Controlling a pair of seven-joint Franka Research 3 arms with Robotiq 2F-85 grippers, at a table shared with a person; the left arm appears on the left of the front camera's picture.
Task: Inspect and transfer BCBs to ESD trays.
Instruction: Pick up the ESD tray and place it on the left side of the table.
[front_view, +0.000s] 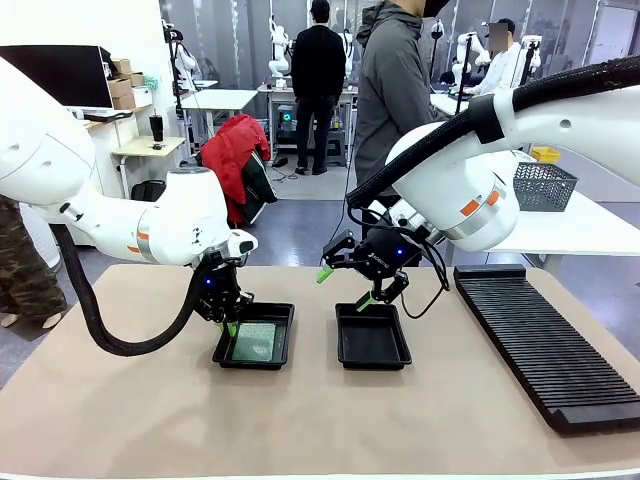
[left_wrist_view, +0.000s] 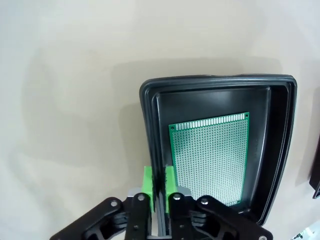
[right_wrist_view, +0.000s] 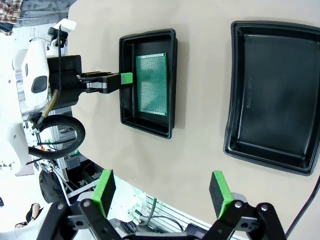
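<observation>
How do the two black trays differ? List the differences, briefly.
The left tray holds a green circuit board; the right tray is empty. The left gripper clamps the left tray's rim; the right gripper hovers open above the right tray. Both are shallow, black, round-cornered.

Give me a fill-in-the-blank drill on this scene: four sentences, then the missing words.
1. The left gripper is ___ on the rim of the left tray.
2. The green board lies flat in the ___ tray.
3. The right tray, near the open right gripper, is ___.
4. The slotted rack lies on the robot's ___ side of the table.

Missing words: shut; left; empty; right.
</observation>
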